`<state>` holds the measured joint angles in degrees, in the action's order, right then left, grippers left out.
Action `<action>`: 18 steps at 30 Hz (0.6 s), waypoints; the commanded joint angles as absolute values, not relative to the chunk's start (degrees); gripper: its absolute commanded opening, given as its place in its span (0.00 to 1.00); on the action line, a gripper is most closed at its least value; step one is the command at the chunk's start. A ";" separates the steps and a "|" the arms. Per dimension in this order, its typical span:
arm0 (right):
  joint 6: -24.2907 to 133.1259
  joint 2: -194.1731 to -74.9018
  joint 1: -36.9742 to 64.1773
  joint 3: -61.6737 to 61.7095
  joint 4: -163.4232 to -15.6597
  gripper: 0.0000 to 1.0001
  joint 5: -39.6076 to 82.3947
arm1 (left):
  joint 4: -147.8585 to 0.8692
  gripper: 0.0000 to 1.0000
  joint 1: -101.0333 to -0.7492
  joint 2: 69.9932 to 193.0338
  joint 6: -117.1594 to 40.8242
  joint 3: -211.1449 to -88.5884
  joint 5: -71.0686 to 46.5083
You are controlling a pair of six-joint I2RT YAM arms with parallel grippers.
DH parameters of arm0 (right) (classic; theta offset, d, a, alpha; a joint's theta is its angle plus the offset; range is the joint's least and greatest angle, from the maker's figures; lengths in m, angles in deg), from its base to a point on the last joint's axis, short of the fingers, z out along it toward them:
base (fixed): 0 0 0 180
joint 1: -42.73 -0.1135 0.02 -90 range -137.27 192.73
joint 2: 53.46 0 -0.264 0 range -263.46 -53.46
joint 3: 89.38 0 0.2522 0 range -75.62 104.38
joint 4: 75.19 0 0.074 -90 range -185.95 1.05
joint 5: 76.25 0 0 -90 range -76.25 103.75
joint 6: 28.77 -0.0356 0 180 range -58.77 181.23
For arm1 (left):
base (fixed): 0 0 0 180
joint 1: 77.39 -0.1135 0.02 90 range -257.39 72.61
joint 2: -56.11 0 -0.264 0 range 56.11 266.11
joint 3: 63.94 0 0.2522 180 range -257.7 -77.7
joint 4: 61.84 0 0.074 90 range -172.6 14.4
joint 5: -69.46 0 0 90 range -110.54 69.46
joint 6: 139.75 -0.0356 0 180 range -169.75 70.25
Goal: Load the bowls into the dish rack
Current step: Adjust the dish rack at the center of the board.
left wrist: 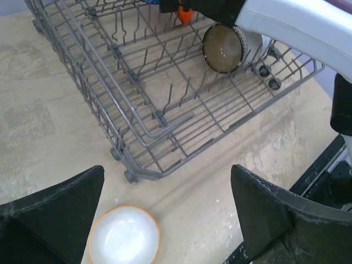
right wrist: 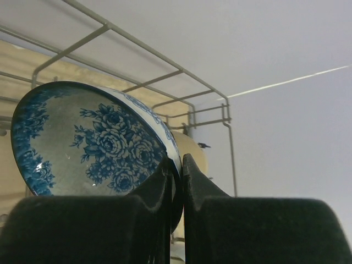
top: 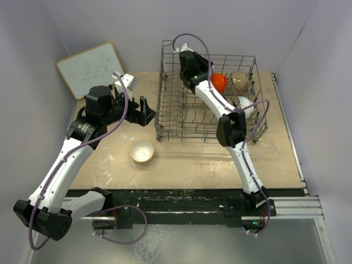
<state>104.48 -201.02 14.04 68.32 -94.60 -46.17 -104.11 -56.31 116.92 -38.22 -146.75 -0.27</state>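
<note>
The grey wire dish rack (top: pixel 170 118) stands at the back of the table. My right gripper (right wrist: pixel 177 165) is inside it, shut on the rim of a blue-and-white patterned bowl (right wrist: pixel 82 143) held on edge; a cream bowl (right wrist: pixel 197 151) shows just behind. In the rack's right part sit an orange-red bowl (top: pixel 219 82), a brown-rimmed bowl (top: pixel 240 81) and a white bowl (top: pixel 246 104). A pale bowl with an orange-tinted rim (top: pixel 142 152) sits upright on the table in front of the rack's left corner. My left gripper (left wrist: pixel 168 214) hangs open by the rack's left side, holding nothing.
A white board (top: pixel 91 69) leans at the back left. The right arm (top: pixel 231 129) stretches across the rack's middle. The rack's near corner (left wrist: pixel 129 176) lies just beyond the pale bowl (left wrist: pixel 125 235) in the left wrist view.
</note>
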 commanded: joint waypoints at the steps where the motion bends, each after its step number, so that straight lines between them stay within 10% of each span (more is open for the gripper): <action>1: 89.01 -193.16 15.38 67.56 -101.57 0.02 -35.18 | -92.77 0.99 -56.68 119.59 -34.23 -147.24 -1.08; 18: 80.59 -182.06 18.99 60.57 -105.44 0.00 -29.62 | -85.48 1.00 -56.44 140.20 -29.88 -150.60 -2.19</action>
<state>83.58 -187.76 18.17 60.69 -107.01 -30.82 -91.65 -56.40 140.88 -32.82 -149.07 -4.27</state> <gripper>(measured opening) 0.070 0.993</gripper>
